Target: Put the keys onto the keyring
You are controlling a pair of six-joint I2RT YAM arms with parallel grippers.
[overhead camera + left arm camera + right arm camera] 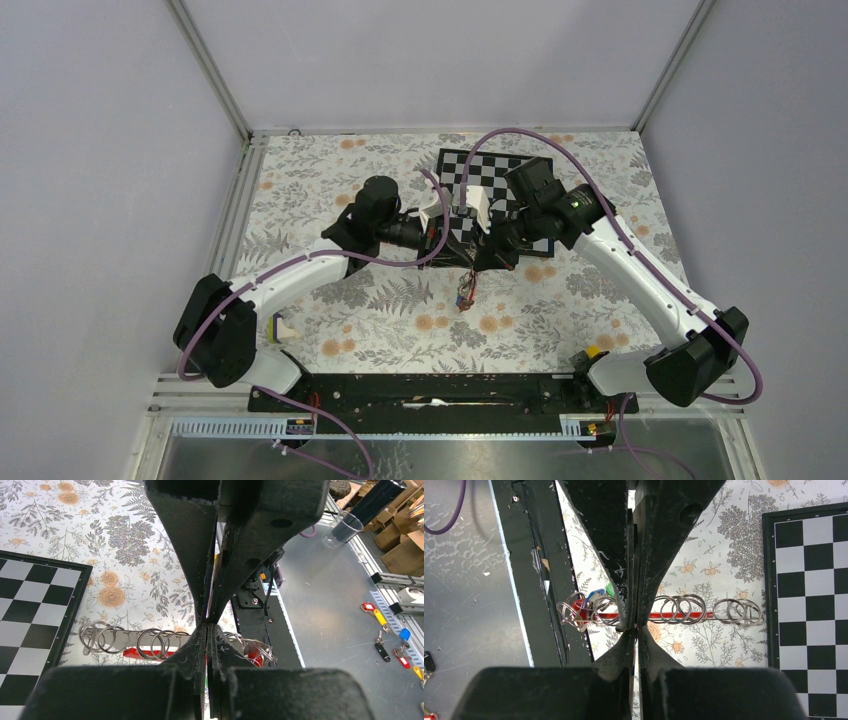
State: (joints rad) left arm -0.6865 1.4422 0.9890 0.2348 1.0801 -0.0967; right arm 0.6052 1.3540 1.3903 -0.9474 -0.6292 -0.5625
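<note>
Left gripper [207, 625]: clamped shut on keyring [155, 642]; right gripper [636, 627]: clamped shut on same keyring; keys [599, 594] bunched at one end

The key rings [679, 609] are bright polished metal and the red bar [704, 615] glossy, the right claw [634, 627] is matt, scuffed black plastic, and the floral cover of the table [704, 555] looks matt.

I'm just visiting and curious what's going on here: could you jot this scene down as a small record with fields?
Left gripper: shut, tips in front of the ring row
Right gripper: shut, facing the left one
Metal rings: lined along a red strip
Keys: bunched at one end, green and blue tags showing
Surface: floral cloth, checkerboard on it
</note>
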